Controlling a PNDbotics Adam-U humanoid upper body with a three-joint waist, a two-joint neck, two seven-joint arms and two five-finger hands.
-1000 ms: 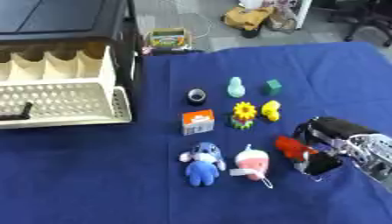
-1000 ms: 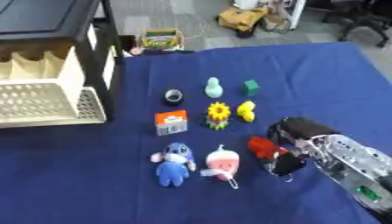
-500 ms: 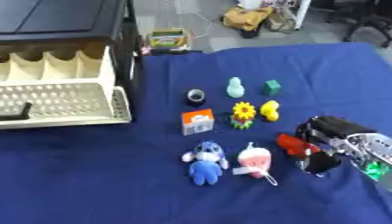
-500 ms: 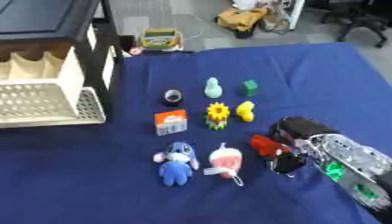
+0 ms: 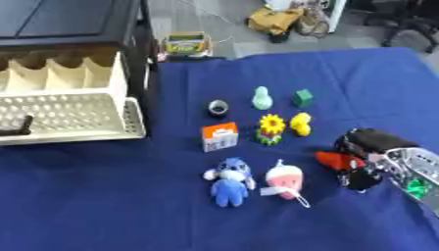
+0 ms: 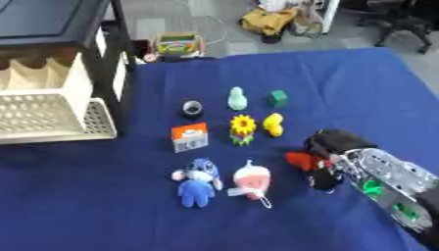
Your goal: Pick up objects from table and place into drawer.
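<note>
My right hand (image 5: pixel 367 147) comes in from the lower right, fingers curled down over a small red object (image 5: pixel 332 160) on the blue cloth; it seems to pinch it. To its left lie a pink-and-white plush (image 5: pixel 283 179) and a blue plush (image 5: pixel 229 179). Further back stand an orange-and-white box (image 5: pixel 219 137), a sunflower toy (image 5: pixel 272 129), a yellow duck (image 5: pixel 300 123), a black tape roll (image 5: pixel 219 108), a pale green figure (image 5: pixel 262 98) and a green cube (image 5: pixel 302 97). The cream drawer (image 5: pixel 73 115) is pulled open at the left. My left hand is out of sight.
A black cabinet (image 5: pixel 68 24) holds the drawer at the upper left. A crayon box (image 5: pixel 186 43) sits at the table's far edge. The blue cloth (image 5: pixel 111 206) spreads bare across the front left. Bags and chair legs lie on the floor beyond.
My right hand has shifted slightly up and to the right and closed in over the red object. The toys have not moved.
</note>
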